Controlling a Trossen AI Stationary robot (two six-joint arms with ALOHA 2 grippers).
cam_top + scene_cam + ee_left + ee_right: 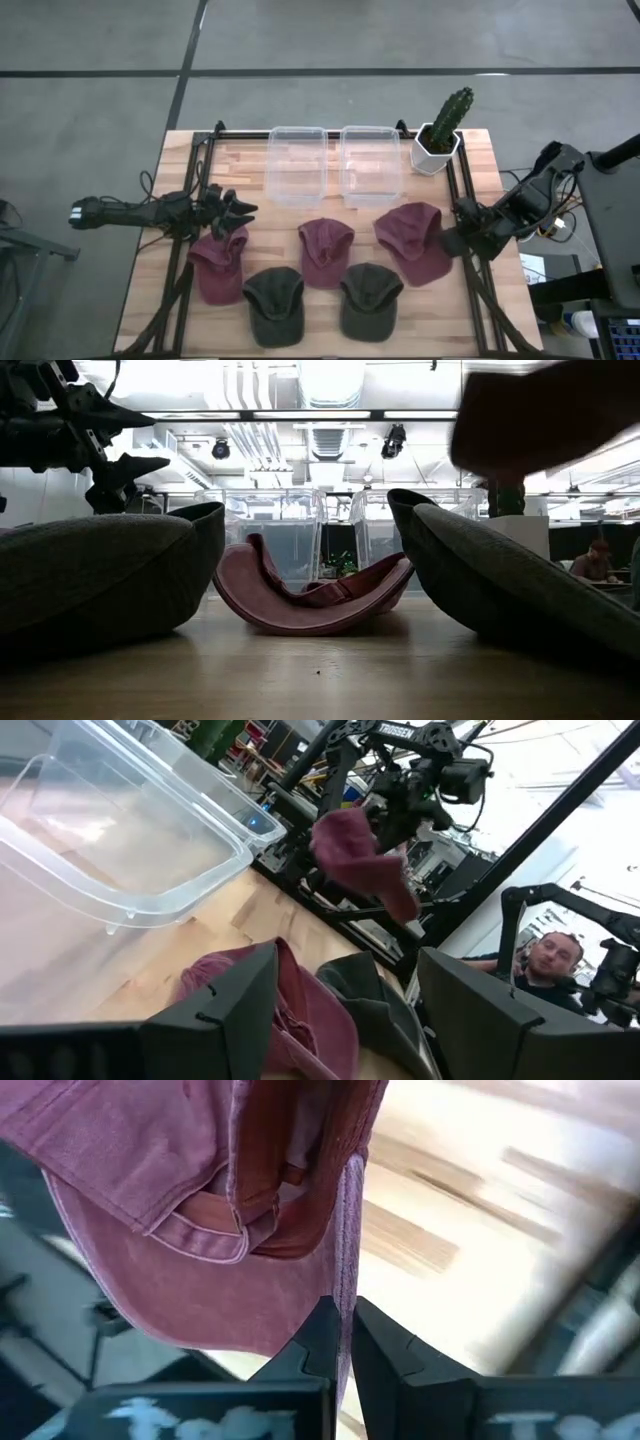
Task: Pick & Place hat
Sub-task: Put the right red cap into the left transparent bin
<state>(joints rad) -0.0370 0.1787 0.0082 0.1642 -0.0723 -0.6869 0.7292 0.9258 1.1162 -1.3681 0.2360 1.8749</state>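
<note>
Several caps lie on the table: two maroon (218,262) (326,250) and two dark green (274,305) (369,300). A third maroon cap (413,240) is in my right gripper (455,240), near the table's right edge; the left wrist view shows this cap (360,860) raised in the air. My left gripper (240,212) is open and hovers over the table's left side, just beyond the left maroon cap. Its fingers (210,1010) frame a maroon cap (290,1010) and a green cap (370,1000) below. My right gripper (345,1345) pinches a thin edge of the maroon cap (346,1270) between its two fingers, at the side of the brim. The fingers come from the table's right side. The cap is lifted clear and hangs from the hold, its inside showing.
Two clear plastic bins (298,165) (370,165) stand side by side at the table's far side. A potted cactus (440,135) is at the far right corner. Black rails (185,250) run along both sides. A person (545,955) sits beyond the table.
</note>
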